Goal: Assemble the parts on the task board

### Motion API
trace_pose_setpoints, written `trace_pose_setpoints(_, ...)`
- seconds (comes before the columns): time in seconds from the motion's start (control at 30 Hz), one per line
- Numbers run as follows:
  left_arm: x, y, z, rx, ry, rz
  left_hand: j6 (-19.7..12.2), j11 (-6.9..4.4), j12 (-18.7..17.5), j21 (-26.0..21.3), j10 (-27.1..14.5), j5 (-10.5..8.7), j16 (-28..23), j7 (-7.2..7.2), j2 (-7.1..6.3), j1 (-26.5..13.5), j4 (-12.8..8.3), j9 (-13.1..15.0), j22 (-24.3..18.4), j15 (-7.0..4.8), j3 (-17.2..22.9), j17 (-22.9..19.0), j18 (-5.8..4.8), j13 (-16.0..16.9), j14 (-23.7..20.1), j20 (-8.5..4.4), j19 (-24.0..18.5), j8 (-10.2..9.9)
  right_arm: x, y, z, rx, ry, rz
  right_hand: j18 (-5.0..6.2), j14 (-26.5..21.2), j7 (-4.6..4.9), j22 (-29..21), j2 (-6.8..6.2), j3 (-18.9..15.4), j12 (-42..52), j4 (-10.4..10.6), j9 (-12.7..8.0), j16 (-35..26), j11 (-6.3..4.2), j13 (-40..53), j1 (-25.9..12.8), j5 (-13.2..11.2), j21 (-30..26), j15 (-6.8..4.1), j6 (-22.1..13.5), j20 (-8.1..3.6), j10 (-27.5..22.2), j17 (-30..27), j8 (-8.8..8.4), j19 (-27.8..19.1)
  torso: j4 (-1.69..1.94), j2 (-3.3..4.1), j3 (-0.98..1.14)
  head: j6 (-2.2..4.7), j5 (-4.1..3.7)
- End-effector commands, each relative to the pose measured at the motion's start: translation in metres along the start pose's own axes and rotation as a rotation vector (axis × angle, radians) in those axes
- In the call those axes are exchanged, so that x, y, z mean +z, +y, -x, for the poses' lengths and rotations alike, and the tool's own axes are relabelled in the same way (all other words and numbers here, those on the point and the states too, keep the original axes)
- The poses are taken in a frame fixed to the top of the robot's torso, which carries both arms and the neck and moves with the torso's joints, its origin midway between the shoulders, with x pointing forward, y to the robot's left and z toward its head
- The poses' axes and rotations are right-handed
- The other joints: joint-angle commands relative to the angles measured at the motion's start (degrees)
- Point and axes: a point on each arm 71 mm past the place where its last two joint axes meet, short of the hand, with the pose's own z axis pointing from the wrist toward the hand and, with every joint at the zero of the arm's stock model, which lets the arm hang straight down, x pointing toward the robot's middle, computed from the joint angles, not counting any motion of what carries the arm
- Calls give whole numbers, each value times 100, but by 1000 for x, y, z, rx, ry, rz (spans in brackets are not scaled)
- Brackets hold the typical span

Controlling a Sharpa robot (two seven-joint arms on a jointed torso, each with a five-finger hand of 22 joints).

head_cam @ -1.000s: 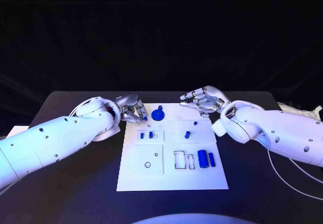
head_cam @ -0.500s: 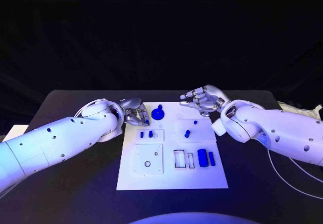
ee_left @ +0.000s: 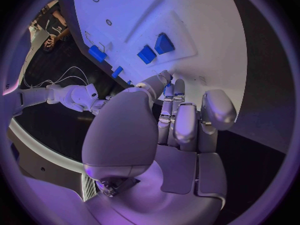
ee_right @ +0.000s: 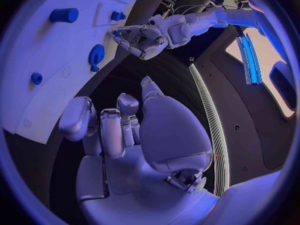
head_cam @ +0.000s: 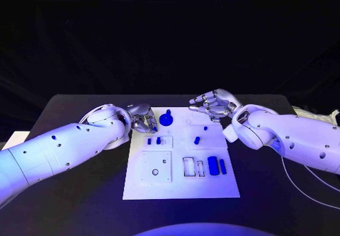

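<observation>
White board (head_cam: 181, 189) flat in the middle of the black bench (head_cam: 78, 201).

Left hand (head_cam: 142, 120) at the board's far left corner, just beside the edge. Fingers curled in tight, close together. A small speck of blue at the fingertips. Cannot tell if a piece is pinched there or not.

Right hand (head_cam: 212, 105) at the board's far right corner, over the far edge. Fingers bent in toward the palm, narrow, with nothing seen inside.

On the far part of the board, between the two hands, a round blue wheel with teeth (head_cam: 166, 119). Close to the left hand's fingertips, but cannot tell if touching.

Behind the middle of the board, two little blue pieces (head_cam: 154, 141) side by side on the left. A blue dot (head_cam: 205, 129) and a short blue peg (head_cam: 197, 141) on the right.

On the near part, a raised white square with a hole (head_cam: 155, 168) at the left. To its right, a white frame (head_cam: 189, 167), then a fat blue roller (head_cam: 213, 166), then a thin blue stick (head_cam: 223, 167) just beside the roller. All of these well apart from both hands.
</observation>
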Motion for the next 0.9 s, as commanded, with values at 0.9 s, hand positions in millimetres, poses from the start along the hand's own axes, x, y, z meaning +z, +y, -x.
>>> trace_pose_setpoints(0.9, 4, -4, -5, 31, 34, -2, 33, 9, -33, 32, 35, 1, -18, -8, 22, -25, 3, 8, 6, -31, 8, -10, -48, 12, 96, 6, 23, -38, 0, 1, -2, 2, 18, 8, 90, 313, 7, -7, 36, -26, -13, -11, 8, -24, 6, -9, 4, 26, -20, -19, 30, 0, -42, 204, 17, -35, 2, 3, -2, -38, -5)
